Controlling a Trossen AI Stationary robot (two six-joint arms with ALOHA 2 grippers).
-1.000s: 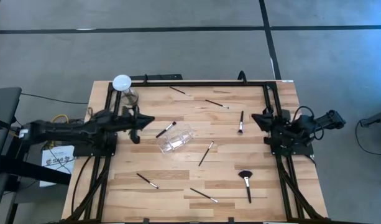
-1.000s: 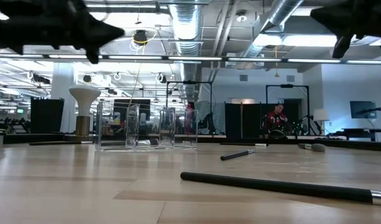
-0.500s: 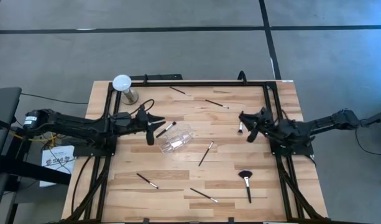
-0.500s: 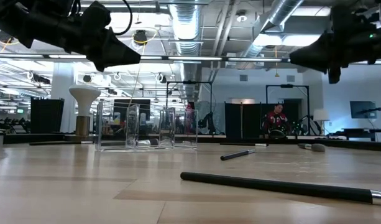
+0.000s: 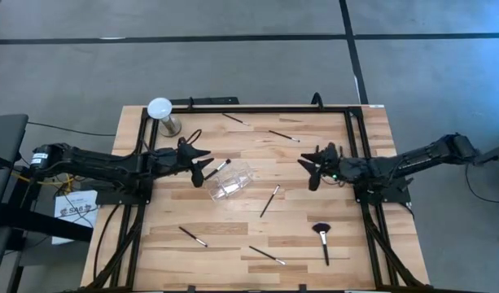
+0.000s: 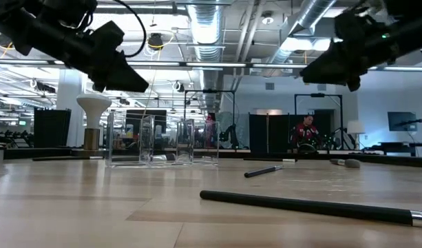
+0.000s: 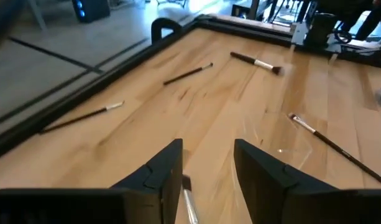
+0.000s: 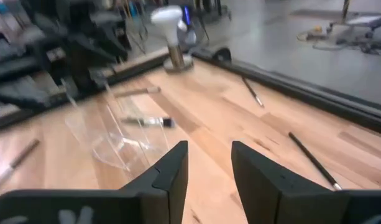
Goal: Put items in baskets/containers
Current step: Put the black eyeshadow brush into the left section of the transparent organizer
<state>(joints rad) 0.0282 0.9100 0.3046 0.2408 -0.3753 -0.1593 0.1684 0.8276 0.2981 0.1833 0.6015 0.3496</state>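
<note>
1. The clear cup (image 5: 231, 181) is standing upright near the middle of the table (image 5: 257, 236). No brush is sitting in it.
2. A dark-handled brush (image 5: 217, 169) is lying just beside the cup on the left arm's side. The others are lying loose: one (image 5: 270, 200) between the cup and the right arm, a fan brush (image 5: 322, 238) near the right front, two (image 5: 192, 236) (image 5: 267, 255) along the front, two (image 5: 234, 119) (image 5: 283, 135) along the far edge.
3. The left pincer (image 5: 202, 161) is hovering above the table just beside that nearest brush, fingers parted and holding nothing; its wrist view is showing a brush tip (image 7: 189, 200) between the jaws.
4. The right pincer (image 5: 309, 169) is hanging over the table, well apart from the cup, fingers parted and empty.
5. Judged step: approach for a first pick, nothing yet grasped. The next move is calling for the left pincer to descend, straddle the thin handle and close squarely. The upright cup is needing no righting for insertion.
6. A white-domed stand (image 5: 161, 114) is standing at the far left corner.
</note>
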